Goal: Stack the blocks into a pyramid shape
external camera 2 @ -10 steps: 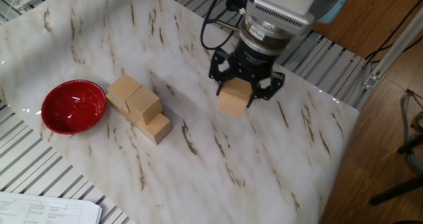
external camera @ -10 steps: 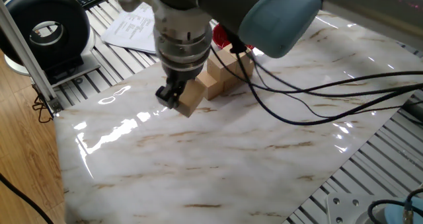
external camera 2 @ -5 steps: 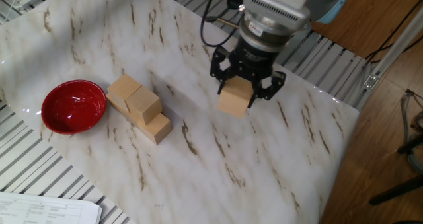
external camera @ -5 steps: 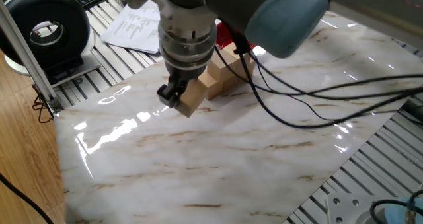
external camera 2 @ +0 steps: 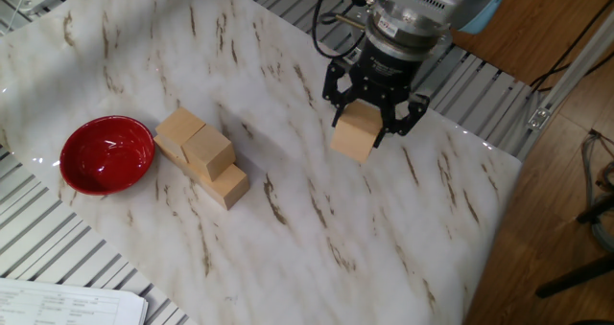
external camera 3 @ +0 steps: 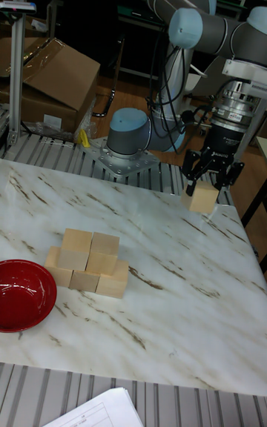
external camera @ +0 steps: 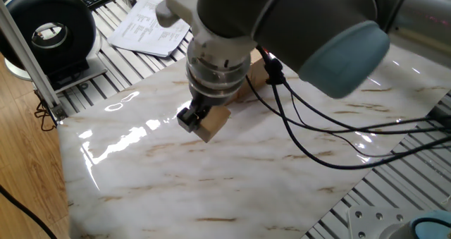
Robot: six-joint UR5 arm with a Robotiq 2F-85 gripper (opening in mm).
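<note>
Marble table [external camera 2: 317, 239]: stacked blocks [external camera 3: 87, 261], red bowl [external camera 2: 106, 154].

One fixed view: close, high, looking down from the bench's [external camera: 211, 182] wood-floor end. The other fixed view: overhead, steep, from the opposite side. Tall fixed view: lower, farther back, facing the arm base. All three share the marble bench top and the tool [external camera 2: 374, 114].
</note>
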